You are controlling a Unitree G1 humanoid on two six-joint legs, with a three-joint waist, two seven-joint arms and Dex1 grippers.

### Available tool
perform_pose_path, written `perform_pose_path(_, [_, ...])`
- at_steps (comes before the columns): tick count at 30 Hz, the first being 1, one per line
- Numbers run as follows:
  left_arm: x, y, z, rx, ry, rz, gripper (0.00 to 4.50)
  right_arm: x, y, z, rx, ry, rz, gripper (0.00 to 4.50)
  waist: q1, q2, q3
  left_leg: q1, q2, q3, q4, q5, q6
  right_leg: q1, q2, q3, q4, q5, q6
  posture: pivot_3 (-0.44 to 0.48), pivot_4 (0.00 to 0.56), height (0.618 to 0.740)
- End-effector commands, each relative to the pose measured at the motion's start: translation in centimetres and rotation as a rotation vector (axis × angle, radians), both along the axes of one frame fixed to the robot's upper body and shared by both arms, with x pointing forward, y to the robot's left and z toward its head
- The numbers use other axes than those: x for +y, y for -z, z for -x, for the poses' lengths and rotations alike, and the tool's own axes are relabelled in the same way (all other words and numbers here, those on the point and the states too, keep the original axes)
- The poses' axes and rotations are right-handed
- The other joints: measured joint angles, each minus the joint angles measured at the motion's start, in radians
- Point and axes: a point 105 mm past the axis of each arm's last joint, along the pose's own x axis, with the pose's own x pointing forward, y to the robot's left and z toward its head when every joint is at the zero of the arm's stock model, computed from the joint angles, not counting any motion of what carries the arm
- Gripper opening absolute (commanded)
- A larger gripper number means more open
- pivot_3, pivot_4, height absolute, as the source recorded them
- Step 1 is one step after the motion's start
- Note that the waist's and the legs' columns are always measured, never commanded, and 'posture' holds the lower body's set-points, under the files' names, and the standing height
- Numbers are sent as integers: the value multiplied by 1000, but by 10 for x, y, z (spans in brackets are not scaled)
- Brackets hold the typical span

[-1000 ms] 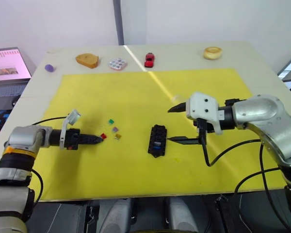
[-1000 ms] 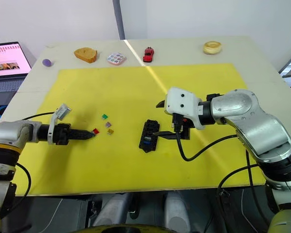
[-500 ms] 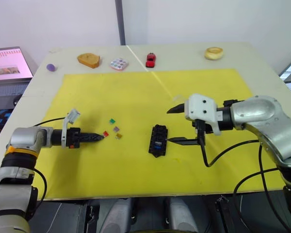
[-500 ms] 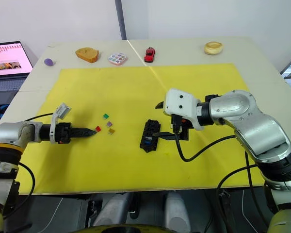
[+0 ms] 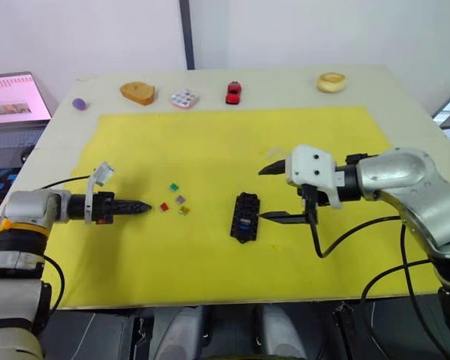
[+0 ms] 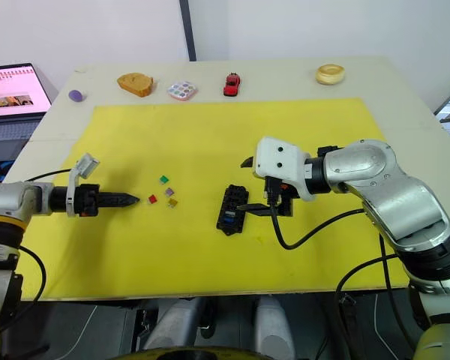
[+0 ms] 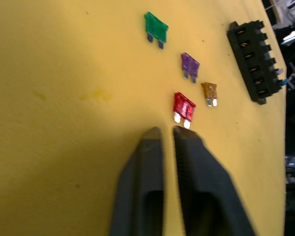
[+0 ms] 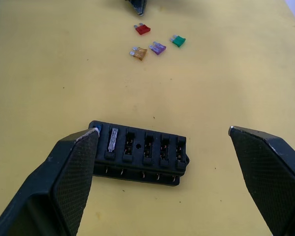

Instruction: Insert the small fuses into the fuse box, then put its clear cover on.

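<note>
The black fuse box (image 5: 244, 217) lies mid-mat, with a grey fuse (image 8: 113, 139) in one slot. Four loose small fuses lie to its left: green (image 5: 174, 187), purple (image 5: 179, 199), orange (image 5: 183, 211) and red (image 5: 164, 206). My left gripper (image 5: 146, 205) is shut and empty, its tips just short of the red fuse (image 7: 184, 106). On the box's right side my right gripper (image 5: 267, 193) stands wide open, and in its wrist view the fingers straddle the fuse box (image 8: 140, 151). I cannot make out the clear cover against the yellow.
The yellow mat (image 5: 225, 142) covers most of the table. Along the far edge sit a purple ball (image 5: 79, 104), a bread-shaped piece (image 5: 136, 92), a dotted disc (image 5: 184, 98), a red toy car (image 5: 232, 91) and a tan ring (image 5: 330, 82). A laptop (image 5: 11, 97) stands off the left.
My left gripper has drawn back to the left, away from the red fuse, which stays on the mat. The right arm has not moved.
</note>
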Motion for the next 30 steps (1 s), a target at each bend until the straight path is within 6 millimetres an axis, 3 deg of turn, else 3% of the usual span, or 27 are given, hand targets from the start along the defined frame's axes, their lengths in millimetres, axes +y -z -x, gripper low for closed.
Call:
perform_pose_path(1, [-6, -8, -7, -31, 15, 4, 1012, 3, -9, 2, -54, -18, 0, 4500, 1, 0, 0, 0, 0, 0, 0, 0, 0, 0, 0, 0, 0, 0, 0, 0, 150, 740])
perform_pose_path(11, [-28, 5, -2, 21, 128, 3, 1012, 1, -6, 2, -56, -11, 20, 4500, -5, 0, 0, -1, 0, 0, 0, 0, 0, 2, 0, 0, 1, 0, 0, 0, 150, 740])
perform_pose_path(21, [-22, 9, 3, 38, 132, -7, 1012, -2, -2, 2, -64, -3, 40, 4500, -6, 0, 0, -1, 0, 0, 0, 0, 0, 2, 0, 0, 0, 0, 0, 0, 150, 740])
perform_pose_path(25, [-20, 10, 0, 28, 110, -14, 53, -2, -2, 2, -65, -5, 39, 4500, -5, 0, 0, -1, 0, 0, 0, 0, 0, 2, 0, 0, 0, 0, 0, 0, 150, 740])
perform_pose_path(30, [-17, 10, 4, 29, 124, -17, 53, -1, -2, 1, -65, -7, 36, 4500, -6, 0, 0, -1, 0, 0, 0, 0, 0, 2, 0, 0, 1, 0, 0, 0, 150, 740])
